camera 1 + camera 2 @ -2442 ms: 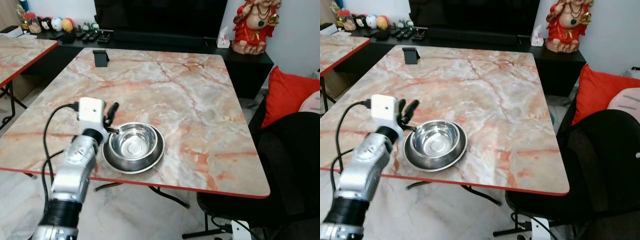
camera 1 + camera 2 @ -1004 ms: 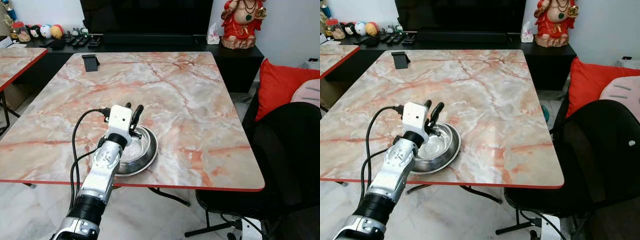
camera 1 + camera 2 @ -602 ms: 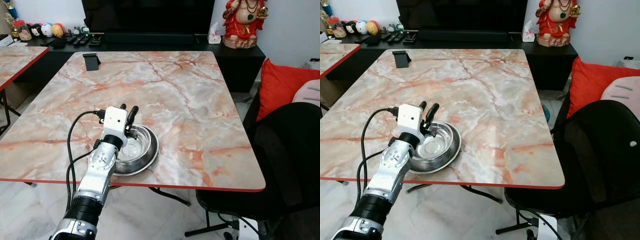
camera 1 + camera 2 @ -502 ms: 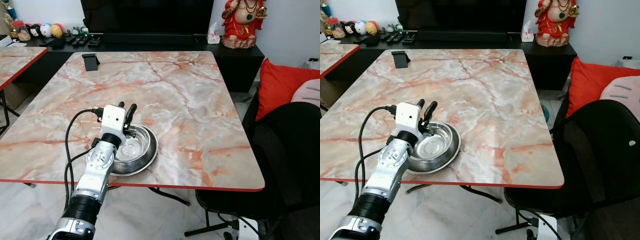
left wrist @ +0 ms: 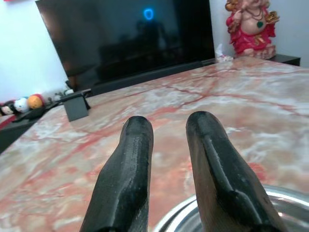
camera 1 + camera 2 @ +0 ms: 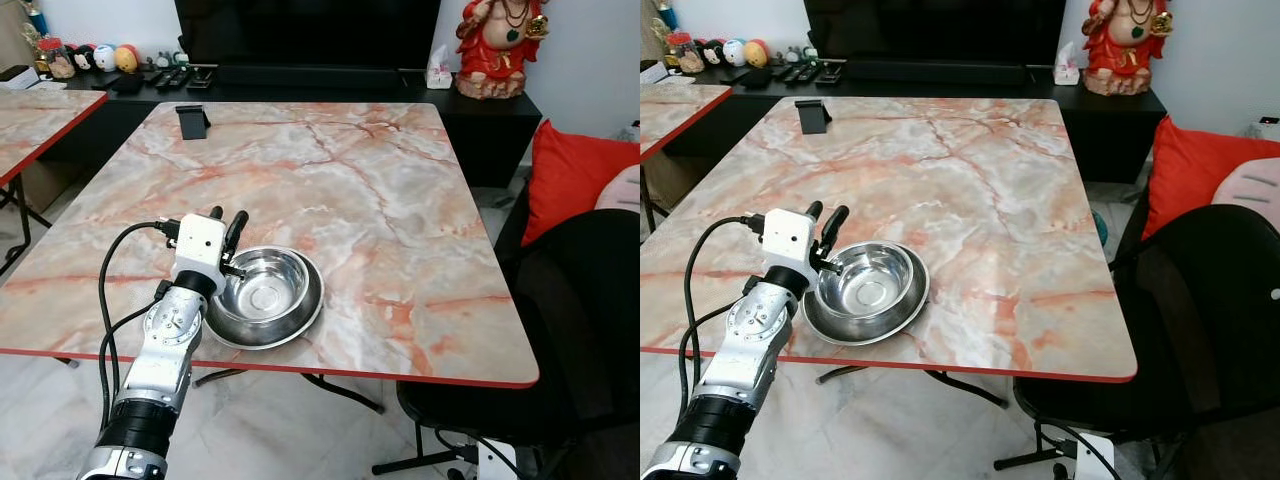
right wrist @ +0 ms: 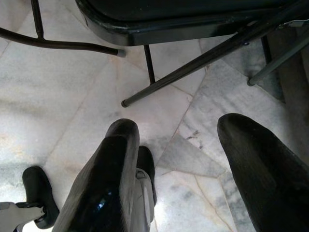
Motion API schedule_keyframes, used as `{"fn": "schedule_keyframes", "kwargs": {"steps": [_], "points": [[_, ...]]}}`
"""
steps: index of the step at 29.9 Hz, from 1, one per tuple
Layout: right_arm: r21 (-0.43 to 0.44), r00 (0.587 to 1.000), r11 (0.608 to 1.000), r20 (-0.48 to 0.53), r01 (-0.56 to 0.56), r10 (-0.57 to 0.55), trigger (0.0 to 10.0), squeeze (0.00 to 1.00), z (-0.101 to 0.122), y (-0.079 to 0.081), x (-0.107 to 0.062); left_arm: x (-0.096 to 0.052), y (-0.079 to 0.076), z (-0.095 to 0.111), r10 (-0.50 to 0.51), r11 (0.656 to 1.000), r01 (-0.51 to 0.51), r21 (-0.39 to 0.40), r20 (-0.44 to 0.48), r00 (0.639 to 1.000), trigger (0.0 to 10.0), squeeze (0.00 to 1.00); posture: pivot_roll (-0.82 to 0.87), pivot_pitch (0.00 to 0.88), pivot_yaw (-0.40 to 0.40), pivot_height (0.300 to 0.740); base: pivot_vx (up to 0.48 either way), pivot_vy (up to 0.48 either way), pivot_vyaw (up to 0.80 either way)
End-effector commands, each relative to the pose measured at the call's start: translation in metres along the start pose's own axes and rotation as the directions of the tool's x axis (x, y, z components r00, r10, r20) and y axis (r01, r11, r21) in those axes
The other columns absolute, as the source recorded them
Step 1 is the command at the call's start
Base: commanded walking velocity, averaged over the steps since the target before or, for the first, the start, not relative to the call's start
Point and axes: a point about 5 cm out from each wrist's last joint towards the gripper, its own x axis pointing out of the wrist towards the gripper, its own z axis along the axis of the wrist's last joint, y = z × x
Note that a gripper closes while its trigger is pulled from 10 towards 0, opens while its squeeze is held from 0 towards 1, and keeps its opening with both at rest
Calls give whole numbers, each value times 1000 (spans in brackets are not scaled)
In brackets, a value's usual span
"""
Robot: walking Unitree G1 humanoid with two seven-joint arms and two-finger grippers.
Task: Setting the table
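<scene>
A steel bowl (image 6: pixel 268 288) sits inside a shallow steel plate (image 6: pixel 300 325) near the front edge of the marble table (image 6: pixel 350 180). My left gripper (image 6: pixel 228 215) hovers just left of the bowl's rim, fingers pointing toward the far side of the table. It is open with nothing between the fingers (image 5: pixel 125 183), and the bowl's rim (image 5: pixel 285 198) shows beside one of them in the left wrist view. My right gripper (image 7: pixel 178 130) hangs open above the tiled floor, close to the legs (image 7: pixel 203 58) of a black chair.
A small black stand (image 6: pixel 192 121) sits at the table's far left corner. A black chair (image 6: pixel 590 320) and a red cushion (image 6: pixel 570 170) are on the right. A second marble table (image 6: pixel 40 115) stands at the left, and a TV bench with a red statue (image 6: pixel 497 45) lies behind.
My left gripper has drawn back to the left, from over the bowl's back-left rim to just beside it. The bowl and plate stay put. The camera has shifted slightly.
</scene>
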Motion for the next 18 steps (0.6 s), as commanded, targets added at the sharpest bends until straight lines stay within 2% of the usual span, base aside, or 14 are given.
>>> {"fn": "schedule_keyframes", "kwargs": {"steps": [1, 6, 18], "points": [[-1, 1000, 1000, -4, -2, 2, 10000, 0, -3, 0, -1, 0, -4, 4, -12, 1000, 12, -2, 21, 1000, 10000, 0, 3, 0, -4, 740, 0, 0, 0], [-5, 1000, 1000, -6, -9, 9, 10000, 0, -3, 1, -1, -1, -4, 4, -15, 1000, 15, -10, 18, 1000, 10000, 0, 3, 0, -3, 740, 0, 0, 0], [-9, 1000, 1000, -7, -11, 11, 10000, 0, -2, -1, 0, 1, -7, 6, -7, 1000, 7, -18, 14, 1000, 10000, 0, 17, 0, -9, 740, 0, 349, 0]]}}
